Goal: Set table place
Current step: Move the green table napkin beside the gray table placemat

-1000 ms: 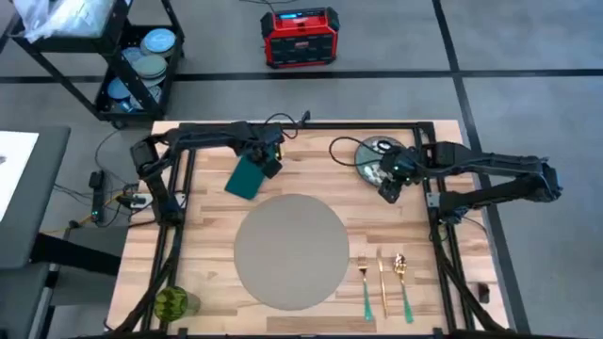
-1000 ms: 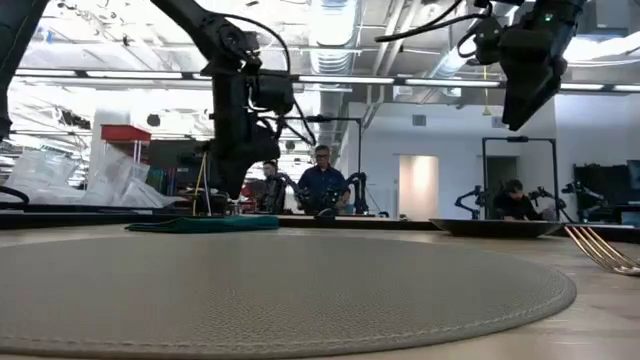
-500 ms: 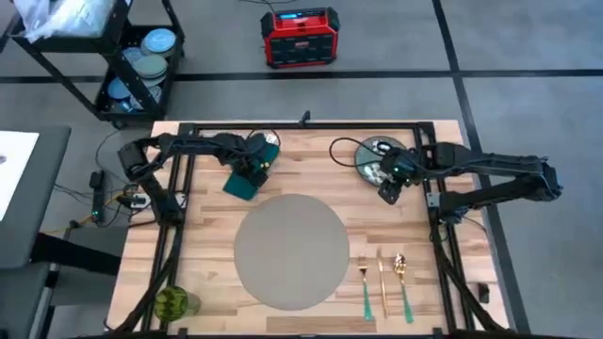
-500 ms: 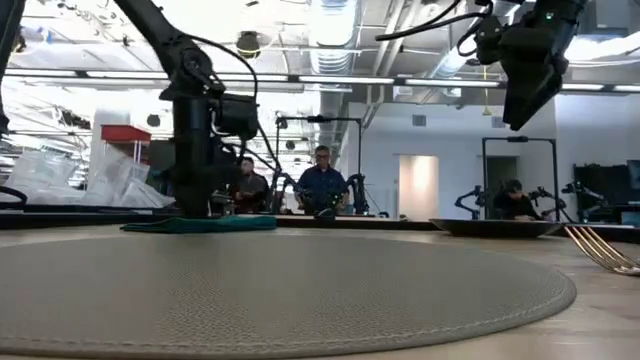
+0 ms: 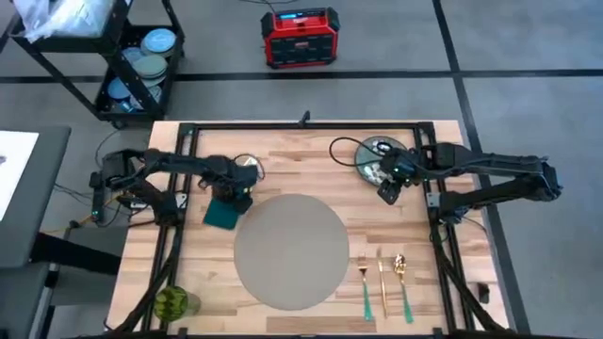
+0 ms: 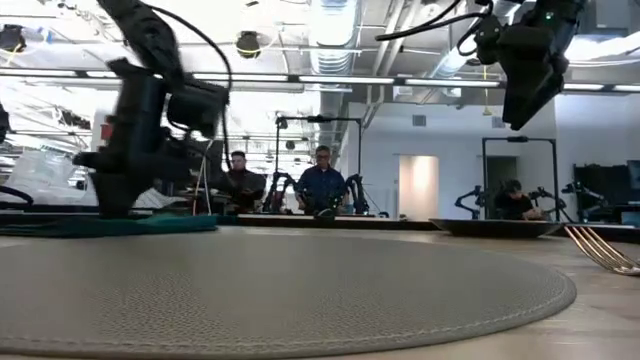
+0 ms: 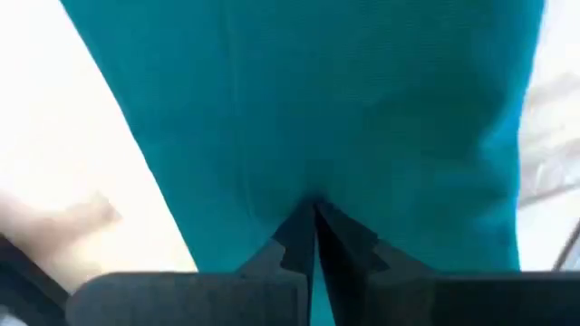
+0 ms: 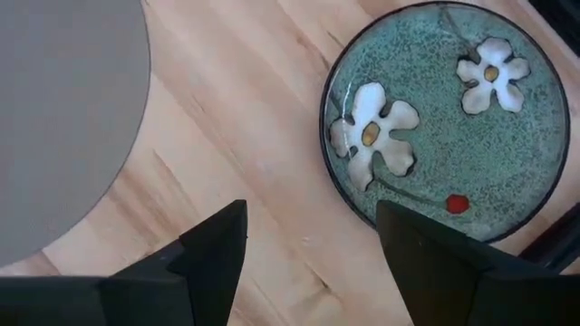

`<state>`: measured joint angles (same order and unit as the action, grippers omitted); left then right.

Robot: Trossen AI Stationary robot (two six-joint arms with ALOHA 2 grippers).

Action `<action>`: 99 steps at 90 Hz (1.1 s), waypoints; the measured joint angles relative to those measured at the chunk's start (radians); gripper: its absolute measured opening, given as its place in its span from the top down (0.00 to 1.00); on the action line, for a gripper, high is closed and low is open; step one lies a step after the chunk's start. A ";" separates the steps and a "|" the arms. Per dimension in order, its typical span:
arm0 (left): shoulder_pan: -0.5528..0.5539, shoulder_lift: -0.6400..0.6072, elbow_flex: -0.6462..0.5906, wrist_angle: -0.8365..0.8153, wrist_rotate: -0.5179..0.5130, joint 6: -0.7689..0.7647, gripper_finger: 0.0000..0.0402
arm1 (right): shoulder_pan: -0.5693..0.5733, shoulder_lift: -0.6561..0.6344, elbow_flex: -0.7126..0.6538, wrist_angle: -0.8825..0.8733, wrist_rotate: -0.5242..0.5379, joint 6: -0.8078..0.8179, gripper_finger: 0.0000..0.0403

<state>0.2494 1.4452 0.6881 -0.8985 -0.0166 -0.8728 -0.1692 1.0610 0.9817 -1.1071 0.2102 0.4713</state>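
Observation:
The dark green napkin lies flat on the wood table, just off the left edge of the round grey placemat. My left gripper stands on the napkin's far part, shut on it. The floral plate rests on the table at the far right. My right gripper hangs open above the bare wood between plate and placemat, touching nothing; the low view shows it well above the table. My left gripper comes at the napkin from above, pointing down, its shut fingertips meeting on the cloth near the far edge. A crease runs up to the tips. The napkin lies flat on the table. How many layers they hold is hidden.
A fork, a gold knife and a spoon lie near the front right of the placemat. A green glass stands at the near left corner. Beyond the table stand a black cart with blue dishes and a red box.
My left gripper has gone toward the table's left and near edges, and the napkin has slid along the table with it, from behind the placemat to its left side, staying flat. My right gripper has kept still.

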 joint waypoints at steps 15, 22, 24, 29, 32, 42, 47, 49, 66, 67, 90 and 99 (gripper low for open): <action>-0.183 -0.101 -0.099 0.053 0.057 -0.284 1.00 | 0.000 0.000 0.000 0.000 0.000 -0.017 0.42; -0.277 -0.133 -0.117 0.053 0.073 -0.398 1.00 | 0.000 0.000 0.000 0.000 0.000 -0.027 0.42; -0.303 -0.140 -0.119 0.051 0.076 -0.423 1.00 | 0.000 0.000 0.000 0.000 0.000 -0.027 0.42; -0.361 -0.152 -0.120 0.043 0.089 -0.484 1.00 | 0.000 0.000 0.000 0.000 0.000 -0.031 0.42; -0.397 -0.156 -0.120 0.039 0.092 -0.523 1.00 | 0.000 0.000 0.000 0.000 0.000 -0.035 0.42; -0.501 -0.157 -0.122 0.041 0.110 -0.660 1.00 | 0.000 0.000 0.000 0.001 0.000 -0.035 0.42; -0.542 -0.157 -0.122 0.074 0.114 -0.728 1.00 | 0.000 0.000 0.000 0.001 0.000 -0.038 0.42; -0.558 -0.156 -0.122 0.093 0.113 -0.748 1.00 | 0.000 0.000 0.000 0.001 0.000 -0.038 0.42; -0.653 -0.149 -0.121 0.205 0.106 -0.861 1.00 | 0.000 0.000 0.000 0.001 0.000 -0.038 0.42; -0.657 -0.149 -0.121 0.204 0.103 -0.866 1.00 | 0.000 0.000 0.000 0.001 0.000 -0.038 0.42; -0.708 -0.150 -0.119 0.098 0.145 -0.891 1.00 | 0.000 0.000 0.000 0.001 0.000 -0.037 0.42; -0.708 -0.150 -0.120 0.109 0.137 -0.922 1.00 | 0.000 0.000 0.000 0.001 0.000 -0.037 0.42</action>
<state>-0.4583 1.2957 0.5685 -0.7893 0.1204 -1.7946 -0.1696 1.0608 0.9817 -1.1065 0.2104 0.4339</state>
